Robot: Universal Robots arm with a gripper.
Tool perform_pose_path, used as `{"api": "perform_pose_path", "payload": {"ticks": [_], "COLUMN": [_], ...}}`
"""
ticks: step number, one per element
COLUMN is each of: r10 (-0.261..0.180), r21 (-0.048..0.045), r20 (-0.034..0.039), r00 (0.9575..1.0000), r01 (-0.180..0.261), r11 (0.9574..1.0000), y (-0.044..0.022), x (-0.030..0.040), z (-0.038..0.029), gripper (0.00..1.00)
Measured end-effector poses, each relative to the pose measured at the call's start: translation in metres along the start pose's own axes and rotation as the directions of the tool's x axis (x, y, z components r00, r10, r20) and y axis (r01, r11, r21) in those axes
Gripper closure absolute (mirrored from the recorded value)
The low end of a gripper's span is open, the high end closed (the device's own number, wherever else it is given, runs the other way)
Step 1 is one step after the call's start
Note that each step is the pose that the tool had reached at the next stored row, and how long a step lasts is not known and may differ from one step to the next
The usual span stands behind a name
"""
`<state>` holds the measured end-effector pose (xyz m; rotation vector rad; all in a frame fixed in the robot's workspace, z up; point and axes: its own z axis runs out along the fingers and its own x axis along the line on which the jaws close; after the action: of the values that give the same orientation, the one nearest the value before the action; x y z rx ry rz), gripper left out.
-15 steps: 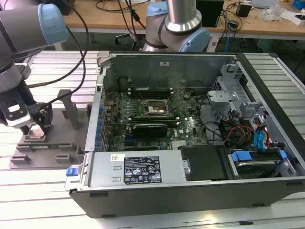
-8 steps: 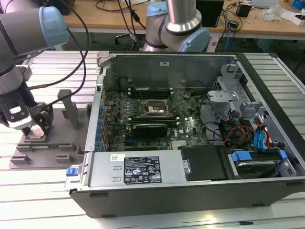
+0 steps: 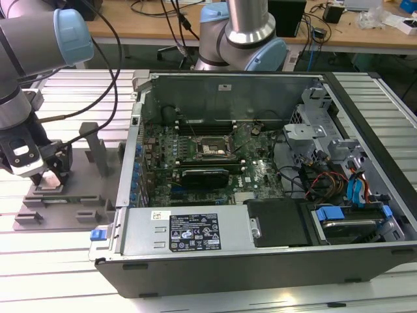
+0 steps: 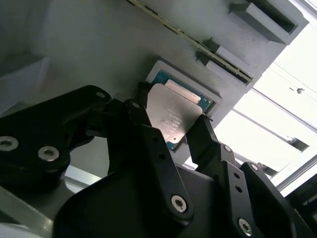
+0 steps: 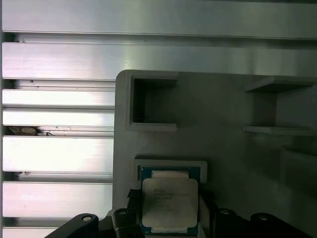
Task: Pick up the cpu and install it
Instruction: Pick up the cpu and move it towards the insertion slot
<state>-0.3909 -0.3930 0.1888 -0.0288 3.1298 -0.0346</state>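
My worry here: that's a thin edge grip on the cpu (image 5: 170,198), so it could tilt or slip and snag the pocket lip of the grey tray (image 5: 223,114). The end effector (image 4: 173,130) looks clamped on two opposite sides, with the chip right between its fingers at the tray's pocket. The tray sits on the desk (image 3: 58,261), with the open computer case (image 3: 260,248) just beside it.

Cpu (image 5: 170,204) in grey tray (image 5: 223,99) recess (slatted alu. table (image 5: 54,153) beside).

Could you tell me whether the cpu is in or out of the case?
Out: the cpu lies on the grey tray beside the case, under the gripper.
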Motion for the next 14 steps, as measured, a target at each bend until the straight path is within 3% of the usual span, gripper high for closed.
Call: {"api": "perform_pose_path", "payload": {"ticks": [1, 14], "r10": [0.0, 0.0], "r21": [-0.0004, -0.0062], "r20": [0.0, 0.0002], "r00": [1.0, 1.0], "r01": [0.0, 0.0], "r11": [1.0, 1.0], "y": [0.0, 0.0], "x": [0.0, 0.0], "z": [0.0, 0.0001], "gripper": [0.45, 0.45]}}
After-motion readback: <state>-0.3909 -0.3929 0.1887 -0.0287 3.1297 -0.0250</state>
